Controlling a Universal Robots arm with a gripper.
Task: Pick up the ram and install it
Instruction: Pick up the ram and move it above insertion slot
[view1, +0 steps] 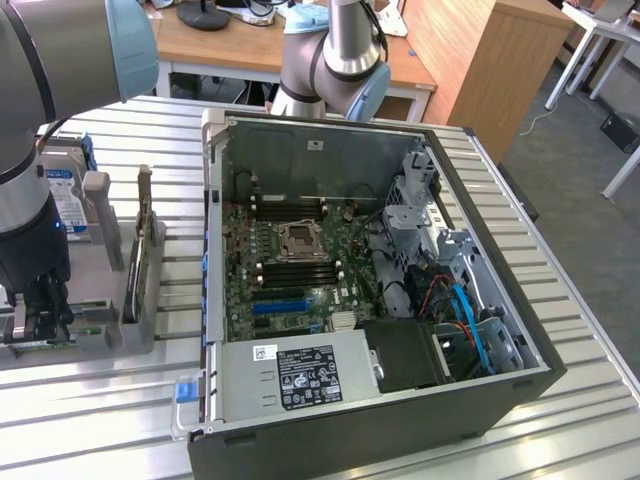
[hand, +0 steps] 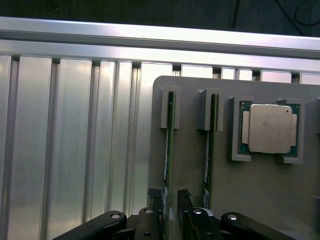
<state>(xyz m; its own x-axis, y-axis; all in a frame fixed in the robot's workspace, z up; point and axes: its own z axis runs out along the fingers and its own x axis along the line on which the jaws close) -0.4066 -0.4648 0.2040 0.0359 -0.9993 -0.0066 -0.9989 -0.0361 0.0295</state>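
Two ram sticks stand on edge in slots of a grey holder tray (hand: 280, 200). The nearer ram (hand: 169, 150) is a thin green board, and my gripper (hand: 168, 201) straddles its end. One dark finger (hand: 153, 220) is on each side of it, with small gaps showing, so the gripper is open. The second ram (hand: 210, 150) stands parallel, one slot over. In the exterior view the gripper (view1: 40, 305) hangs low over the tray (view1: 110, 335) at the far left, beside the open computer case (view1: 380, 280). Black memory slots (view1: 300, 272) lie on the motherboard.
A square silver processor chip (hand: 270, 129) rests in the tray beside the sticks. A hard drive (view1: 62, 195) and upright holders (view1: 140, 240) stand behind the tray. The case wall (view1: 212, 230) rises between tray and motherboard. A ribbed aluminium table (hand: 65, 150) lies underneath.
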